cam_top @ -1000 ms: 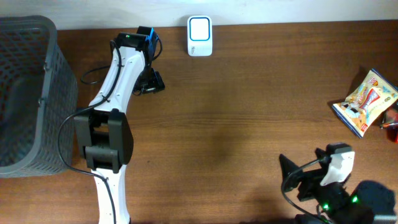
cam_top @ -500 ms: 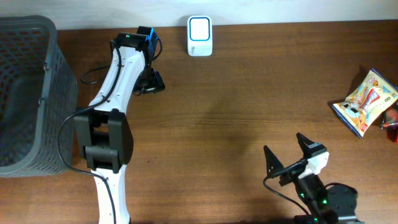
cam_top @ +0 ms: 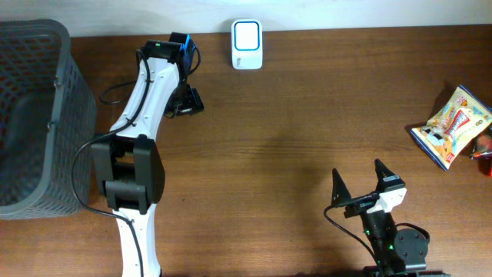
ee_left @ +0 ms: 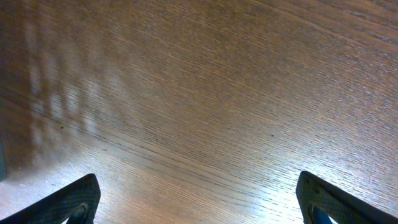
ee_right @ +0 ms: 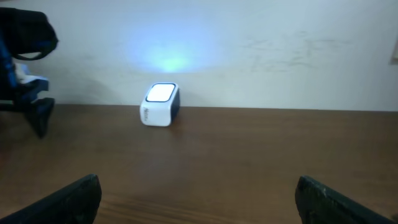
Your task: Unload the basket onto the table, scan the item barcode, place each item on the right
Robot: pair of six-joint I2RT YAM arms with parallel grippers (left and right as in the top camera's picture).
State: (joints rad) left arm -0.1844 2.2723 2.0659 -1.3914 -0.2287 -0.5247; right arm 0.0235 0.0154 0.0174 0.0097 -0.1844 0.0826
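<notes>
A brown wooden table [cam_top: 307,115] meets a plain pale wall [ee_right: 280,50], glare streaking its grain.

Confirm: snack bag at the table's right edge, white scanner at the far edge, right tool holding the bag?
No: the right tool is open and empty, apart from the snack bag, per the overhead view. Bag and white scanner lie as you say.

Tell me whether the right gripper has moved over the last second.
Yes. In the overhead view the right gripper has swung from pointing left to pointing toward the scanner, and has shifted left, away from the snack bag.
</notes>
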